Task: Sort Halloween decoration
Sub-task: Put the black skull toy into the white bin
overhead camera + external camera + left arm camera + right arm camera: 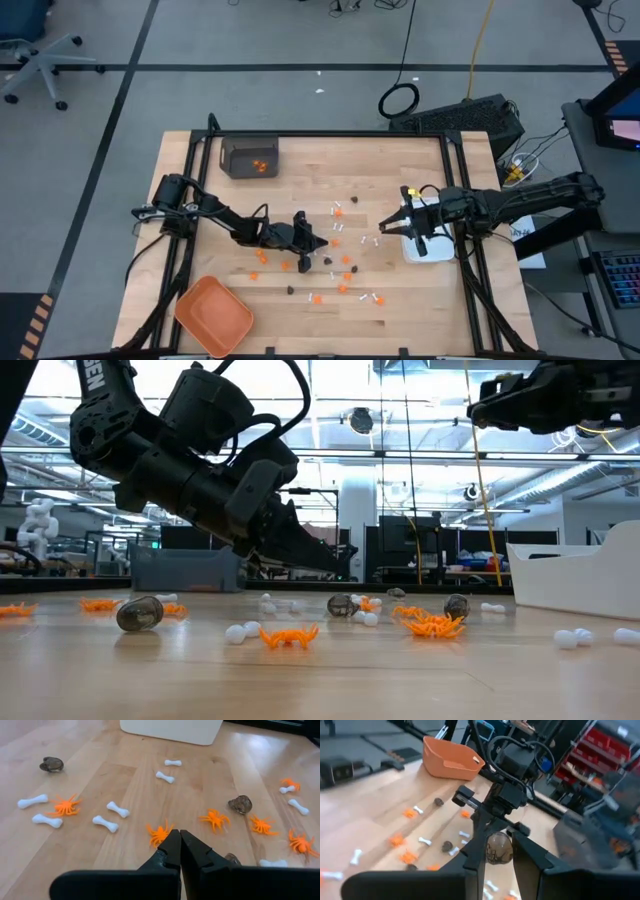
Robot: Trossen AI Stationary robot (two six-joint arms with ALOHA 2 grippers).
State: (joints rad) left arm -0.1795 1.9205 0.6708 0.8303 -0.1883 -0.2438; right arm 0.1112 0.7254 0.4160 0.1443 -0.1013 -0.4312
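A small dark brown rounded piece (499, 848) is being gripped between the fingers of the right gripper (388, 224), which is being held above the table beside the white rectangular dish (432, 246); the piece's markings are hard to make out. The left gripper (180, 841) is being held with its fingers pressed together and nothing between them, low over the light wooden table (420, 310). Just ahead of its tips an orange spider-shaped bit (159, 833) is lying, with more orange bits (215, 818), white bone-shaped sticks (105, 823) and dark brown-black lumps (240, 804) scattered beyond it; one dark piece (232, 858) is partly hidden behind the fingers. Farther from both grippers, the orange plastic tray (212, 313) is overhanging the table's near edge, and a dark grey bin (249, 157) holding orange bits is standing by the far edge.
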